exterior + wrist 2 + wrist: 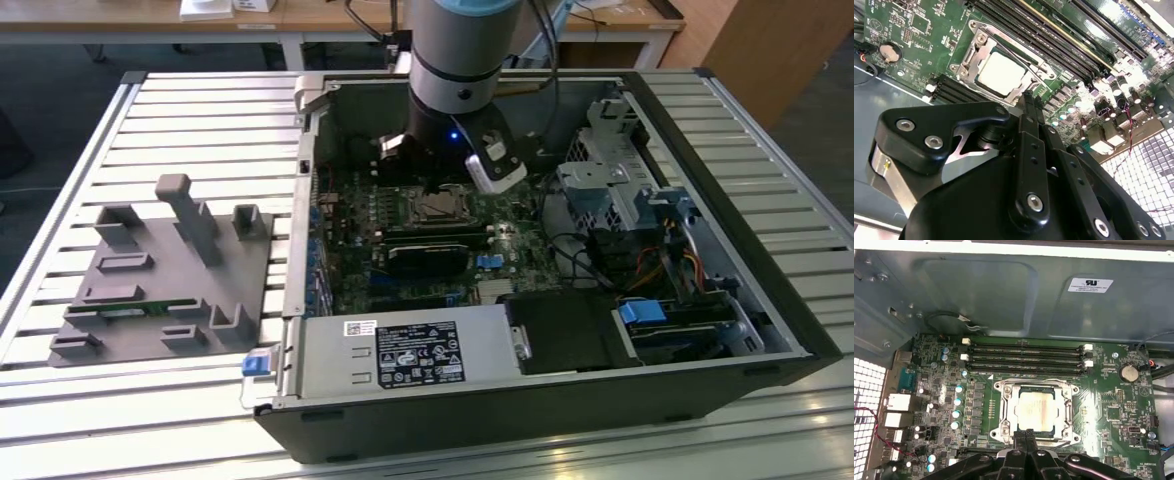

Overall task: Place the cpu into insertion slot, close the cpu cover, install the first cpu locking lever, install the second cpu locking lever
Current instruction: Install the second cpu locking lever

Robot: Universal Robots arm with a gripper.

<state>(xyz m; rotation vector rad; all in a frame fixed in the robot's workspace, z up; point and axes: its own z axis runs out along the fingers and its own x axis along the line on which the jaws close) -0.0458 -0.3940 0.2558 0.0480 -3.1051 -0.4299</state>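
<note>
The cpu (1035, 411) (1001, 74) lies flat in the insertion slot (437, 208), its pale face showing in both wrist views. The silvery cpu cover (1070, 407) (970, 55) lies down around it as a frame. A thin wire lever (1021, 54) crosses one corner of the chip, and another wire runs along the frame's far edge (1026, 381). My gripper (1025, 434) (1027, 98) is shut with nothing between its fingers, its tips just off the socket's near edge. In the exterior view the arm's wrist (454, 90) hangs over the socket.
Long black memory slots (1024, 356) run beside the socket toward the case wall (1004, 290). A black block (427, 255), a power supply (400, 352) and a drive cage (614, 190) crowd the case. A grey parts fixture (160, 270) sits at the exterior view's left.
</note>
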